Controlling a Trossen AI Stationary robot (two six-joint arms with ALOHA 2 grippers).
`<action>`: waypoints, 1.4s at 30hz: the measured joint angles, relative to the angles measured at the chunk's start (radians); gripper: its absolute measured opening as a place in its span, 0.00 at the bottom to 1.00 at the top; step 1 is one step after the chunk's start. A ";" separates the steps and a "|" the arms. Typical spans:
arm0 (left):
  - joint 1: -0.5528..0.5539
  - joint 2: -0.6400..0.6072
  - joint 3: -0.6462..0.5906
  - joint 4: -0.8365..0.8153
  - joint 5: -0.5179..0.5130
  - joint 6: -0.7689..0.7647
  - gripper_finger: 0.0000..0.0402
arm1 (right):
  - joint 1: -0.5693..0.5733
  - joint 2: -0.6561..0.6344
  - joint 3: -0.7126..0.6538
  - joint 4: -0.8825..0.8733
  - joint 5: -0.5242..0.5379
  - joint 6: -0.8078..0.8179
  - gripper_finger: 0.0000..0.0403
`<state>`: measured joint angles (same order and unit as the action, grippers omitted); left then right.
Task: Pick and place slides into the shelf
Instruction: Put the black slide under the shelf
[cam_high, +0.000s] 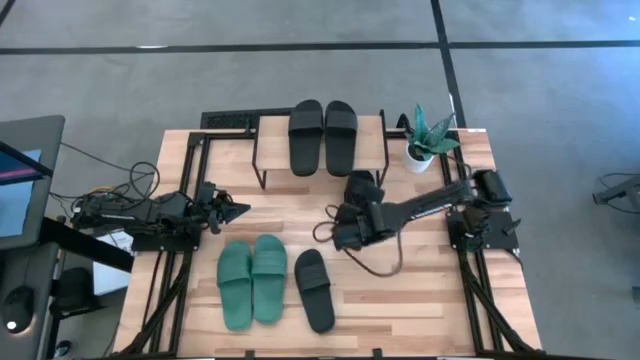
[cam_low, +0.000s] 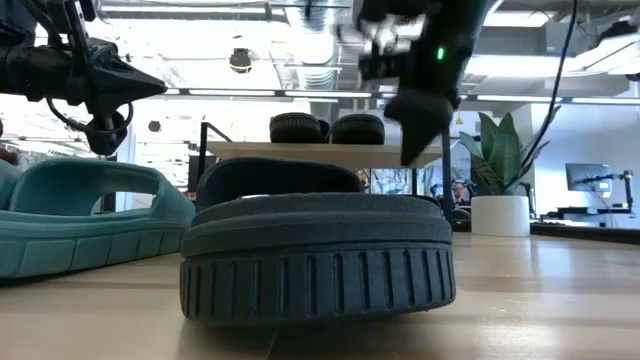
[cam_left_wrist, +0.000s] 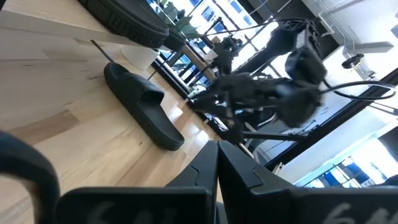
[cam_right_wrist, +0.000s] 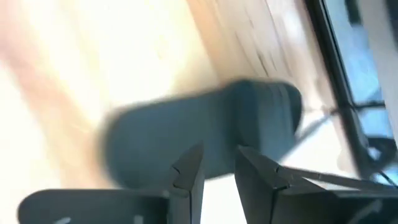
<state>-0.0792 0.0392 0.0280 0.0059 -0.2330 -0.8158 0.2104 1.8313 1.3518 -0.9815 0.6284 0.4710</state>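
On the wooden tabletop (cam_high: 420, 300), a small shelf (cam_high: 375, 128) stands near the top middle of the high view. Two black slides (cam_high: 322, 135) lie side by side on its plank top. In the low view they show far back, on top of the shelf.

A green pair of slides (cam_high: 252, 280) lies at the lower left of the tabletop. One more black slide (cam_high: 314, 288) lies just to their right, with a small gap between them. In the low view this black slide fills the middle of the frame, close up.

Another black slide (cam_high: 362, 187) sits under the right arm, in the middle of the tabletop, just below the shelf. The right hand (cam_high: 350, 225) is over it there. In the right wrist view its two fingers (cam_right_wrist: 186, 174) stand a little apart with a blurry black slide past them. I cannot tell if they touch it.

The left hand (cam_high: 238, 210) waits at the left side of the tabletop. Its fingers are pressed together with nothing in them.

A potted plant (cam_high: 428, 138) in a white pot stands at the upper right, beside the shelf.
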 joint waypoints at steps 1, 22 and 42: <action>0.000 0.000 0.000 0.000 0.000 0.006 0.00 | 0.017 -0.014 0.000 0.027 -0.001 0.000 0.19; 0.000 0.000 0.001 -0.005 0.046 0.062 0.00 | 0.063 0.099 0.001 0.195 -0.158 0.087 0.18; 0.000 0.000 0.000 -0.008 0.072 0.077 0.00 | 0.041 0.154 0.000 0.137 -0.164 0.159 0.18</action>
<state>-0.0789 0.0391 0.0284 -0.0025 -0.1612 -0.7383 0.2517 1.9850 1.3521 -0.8447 0.4641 0.6296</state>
